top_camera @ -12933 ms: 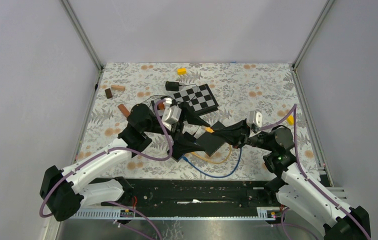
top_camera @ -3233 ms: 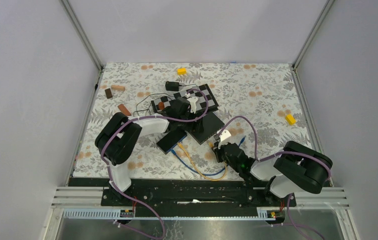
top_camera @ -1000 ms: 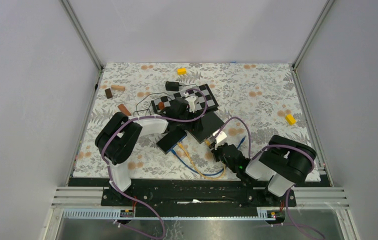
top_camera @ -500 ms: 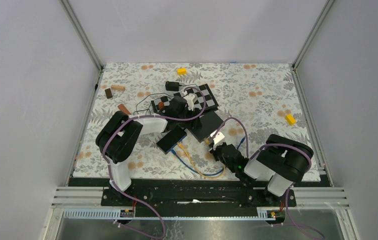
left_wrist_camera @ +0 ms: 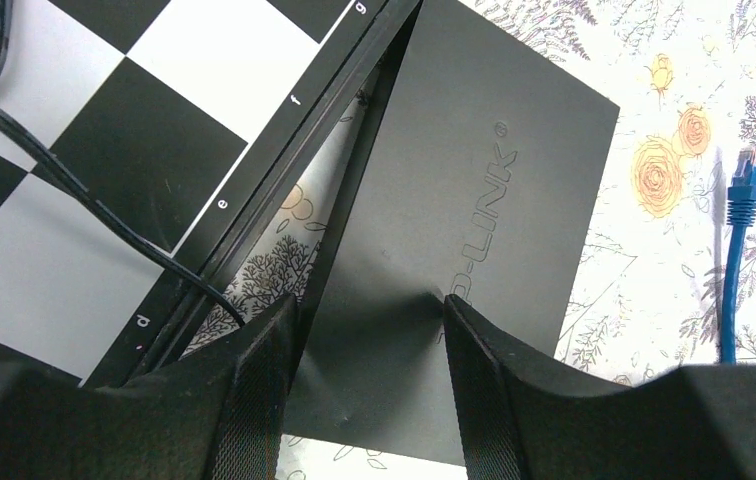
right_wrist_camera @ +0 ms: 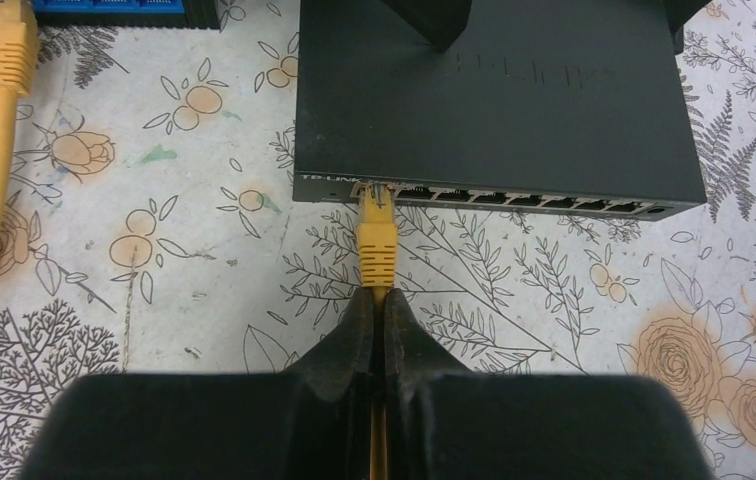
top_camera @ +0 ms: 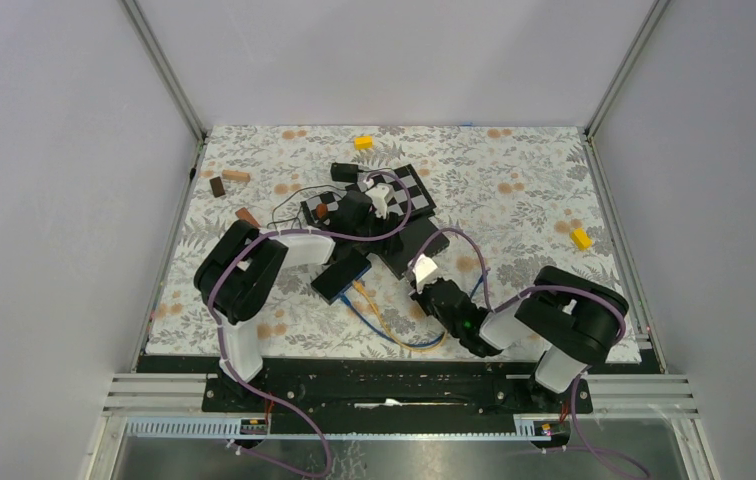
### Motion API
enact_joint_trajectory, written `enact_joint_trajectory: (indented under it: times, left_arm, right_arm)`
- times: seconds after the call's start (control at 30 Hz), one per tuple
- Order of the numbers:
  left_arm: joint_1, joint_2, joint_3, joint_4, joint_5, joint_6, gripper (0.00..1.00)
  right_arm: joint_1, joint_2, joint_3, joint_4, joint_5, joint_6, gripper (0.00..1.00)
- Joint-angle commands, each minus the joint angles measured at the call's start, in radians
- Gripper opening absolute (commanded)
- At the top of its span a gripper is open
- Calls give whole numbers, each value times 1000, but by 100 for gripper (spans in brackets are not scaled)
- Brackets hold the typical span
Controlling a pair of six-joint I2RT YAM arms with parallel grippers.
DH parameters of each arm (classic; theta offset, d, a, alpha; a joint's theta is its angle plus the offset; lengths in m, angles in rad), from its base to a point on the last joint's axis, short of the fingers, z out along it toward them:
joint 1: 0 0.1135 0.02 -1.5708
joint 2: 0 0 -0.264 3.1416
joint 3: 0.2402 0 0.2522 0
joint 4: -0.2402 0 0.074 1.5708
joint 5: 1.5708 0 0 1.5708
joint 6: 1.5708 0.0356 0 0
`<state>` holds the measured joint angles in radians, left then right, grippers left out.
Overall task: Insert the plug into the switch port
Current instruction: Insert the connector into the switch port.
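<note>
Matt, smooth black casing on the switch (right_wrist_camera: 499, 110); plug (right_wrist_camera: 377, 240) is yellow moulded plastic, slight sheen; table cover (right_wrist_camera: 204, 290) a matt floral print; chessboard (left_wrist_camera: 104, 150) smooth, faintly glossy.

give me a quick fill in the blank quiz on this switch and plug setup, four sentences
1. The right gripper is shut on the tail of a network plug coloured ____.
2. That plug's tip sits at the ____ port in the row on the black rectangular network switch, seen from the right wrist.
3. The left gripper, jaws apart, sits over that switch beside the black-and-white ____.
4. A loose plug on the flowered table cover is coloured ____.
Missing words: yellow; leftmost; chessboard; blue.
</note>
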<state>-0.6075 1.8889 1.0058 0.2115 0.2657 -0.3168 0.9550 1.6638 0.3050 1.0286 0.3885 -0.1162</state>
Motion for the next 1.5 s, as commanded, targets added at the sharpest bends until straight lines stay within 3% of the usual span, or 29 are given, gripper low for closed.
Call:
enact_joint_trajectory:
  times: [0.0,0.57,0.83,1.23,1.47]
  left_arm:
    - [-82,61,-38,-189,201,-24,55]
    - [-181,58,-123,-176,271,-44,55]
    - [-187,52,-145,-156,284,-57,53]
    - [-212,68,-119,-172,326,-36,53]
    - [-214,69,-117,-179,326,-29,53]
  right_arm:
    - [-26,-31,121,75,89,-18,0]
    - [-86,-185,82,178,-115,21,0]
    - [-104,-272,90,150,-163,13,0]
    - [-113,-37,31,316,-190,28,0]
    - [-113,-162,77,223,-198,-20,0]
